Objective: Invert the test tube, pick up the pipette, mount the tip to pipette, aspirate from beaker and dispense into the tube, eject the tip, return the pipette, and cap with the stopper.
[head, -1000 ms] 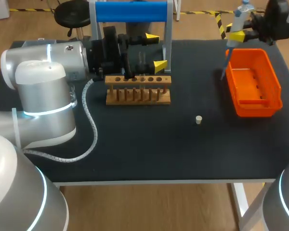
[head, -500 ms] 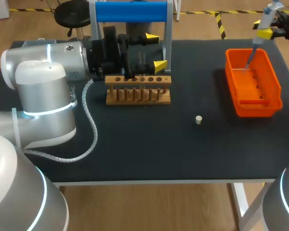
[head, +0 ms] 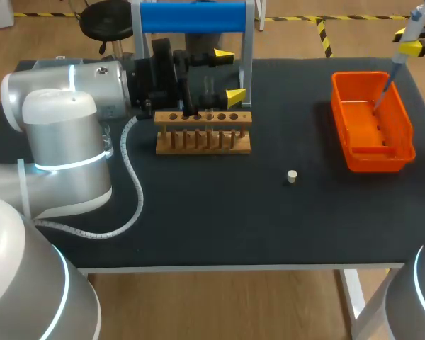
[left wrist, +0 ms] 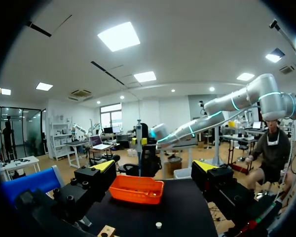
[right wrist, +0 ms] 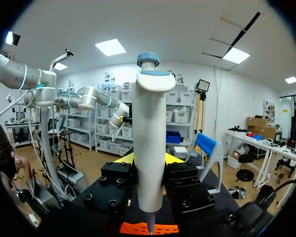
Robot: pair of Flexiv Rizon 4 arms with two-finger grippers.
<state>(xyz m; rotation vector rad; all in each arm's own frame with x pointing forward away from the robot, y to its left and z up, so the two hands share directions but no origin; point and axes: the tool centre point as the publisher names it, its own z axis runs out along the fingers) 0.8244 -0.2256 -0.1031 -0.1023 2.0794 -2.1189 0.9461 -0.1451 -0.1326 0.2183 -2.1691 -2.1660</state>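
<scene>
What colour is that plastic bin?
The bin is bright orange; the head view shows it best.

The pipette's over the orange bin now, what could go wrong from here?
The pipette is tilted, its tip close to the wall of the orange bin; once ejected it might bounce out. The stopper lies loose on the table, where a passing arm might knock it away.

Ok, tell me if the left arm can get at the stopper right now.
Probably yes: the stopper lies alone on the bare table, ahead of the open left tool; only the wooden rack stands near that path.
</scene>
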